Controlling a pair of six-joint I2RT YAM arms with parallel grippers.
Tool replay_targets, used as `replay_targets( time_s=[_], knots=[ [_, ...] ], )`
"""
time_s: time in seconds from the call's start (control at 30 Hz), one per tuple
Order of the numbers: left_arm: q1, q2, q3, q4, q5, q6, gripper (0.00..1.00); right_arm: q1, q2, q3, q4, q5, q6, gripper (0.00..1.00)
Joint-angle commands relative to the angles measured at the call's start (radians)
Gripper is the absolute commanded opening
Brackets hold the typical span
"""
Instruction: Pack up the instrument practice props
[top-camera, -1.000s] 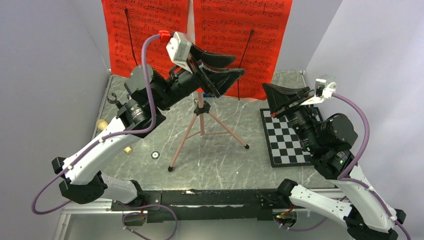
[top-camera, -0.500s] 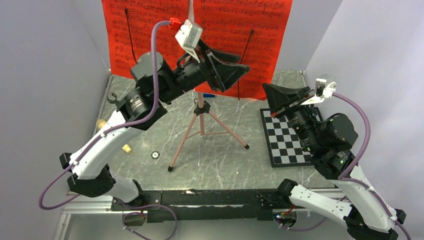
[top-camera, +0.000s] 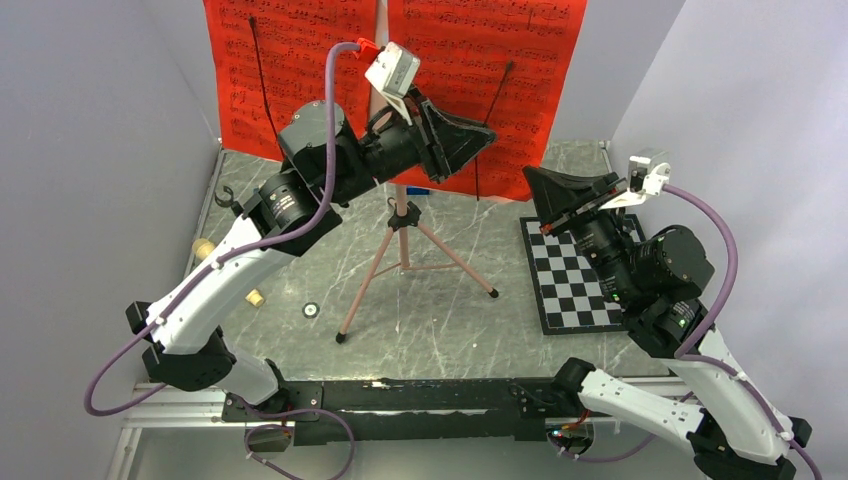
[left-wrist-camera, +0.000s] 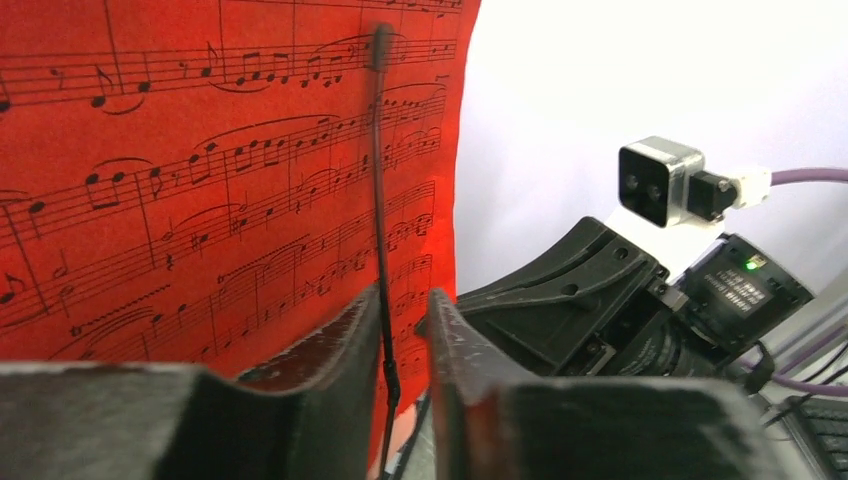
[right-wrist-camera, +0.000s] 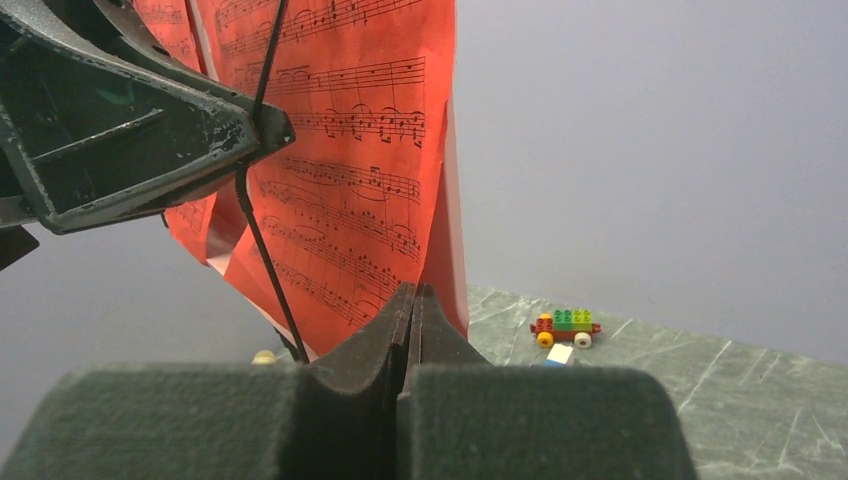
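Nothing appeared packed: the red sheet-music pages (top-camera: 470, 60) were seen on the pink music stand (top-camera: 402, 222), upright on the surface (top-camera: 450, 320). The left hand (left-wrist-camera: 400, 310) was parted around its wire arm (left-wrist-camera: 379, 200), seemingly ungripped; the right hand (right-wrist-camera: 412, 295) was closed on the edge of the right-hand red page.

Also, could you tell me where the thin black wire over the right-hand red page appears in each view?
Top external: the black wire slants across the right-hand red page, upper centre-right.
Left wrist: the wire stands near-vertical just left of centre.
Right wrist: the wire slants down, left of centre.
Shared landmark: that red page behind it.
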Motion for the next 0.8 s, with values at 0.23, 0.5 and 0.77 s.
replay_targets(
  time_s=[0.23, 0.5, 0.77],
  knots=[
    [0.003, -0.034, -0.026, 0.081, 0.025, 0.011, 0.00, 0.004, 0.001, 0.040, 0.009, -0.018, 0.002, 0.00],
    [0.003, -0.076, -0.088, 0.145, 0.020, 0.025, 0.00, 0.003, -0.064, 0.045, -0.026, -0.014, -0.008, 0.00],
    [0.002, -0.083, -0.099, 0.153, 0.009, 0.028, 0.00, 0.003, -0.113, 0.051, -0.078, 0.001, -0.014, 0.00]
  ],
)
